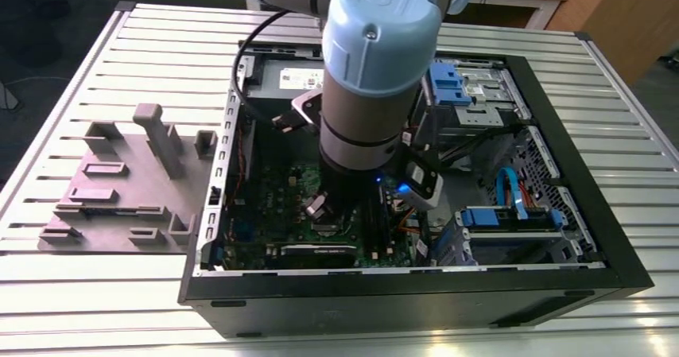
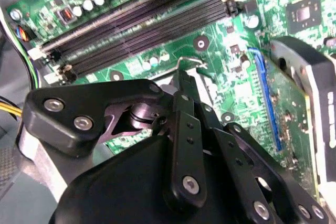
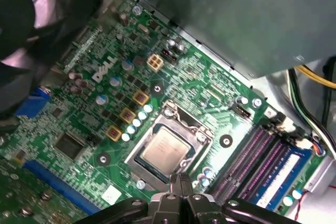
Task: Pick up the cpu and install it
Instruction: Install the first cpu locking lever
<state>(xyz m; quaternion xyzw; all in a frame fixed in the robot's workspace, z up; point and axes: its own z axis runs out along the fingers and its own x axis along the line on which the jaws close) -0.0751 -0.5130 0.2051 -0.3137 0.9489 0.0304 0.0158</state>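
First wrist view: cpu [image 3: 165,148] sits flat in the motherboard socket [image 3: 170,148] just ahead of the jaws [image 3: 180,179], which are pinched shut, empty, clear of the chip.

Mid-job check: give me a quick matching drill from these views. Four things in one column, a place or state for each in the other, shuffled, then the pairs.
Things:
1. cpu
2. gripper
3. memory slots
4. fixture block

Places or states:
A. on the slatted table, outside the case on the exterior view's left
B. lying in the socket on the motherboard
C. long dark rows, partly filled
D. fingers closed together, just over the socket edge

Pairs: 1-B, 2-D, 3-C, 4-A
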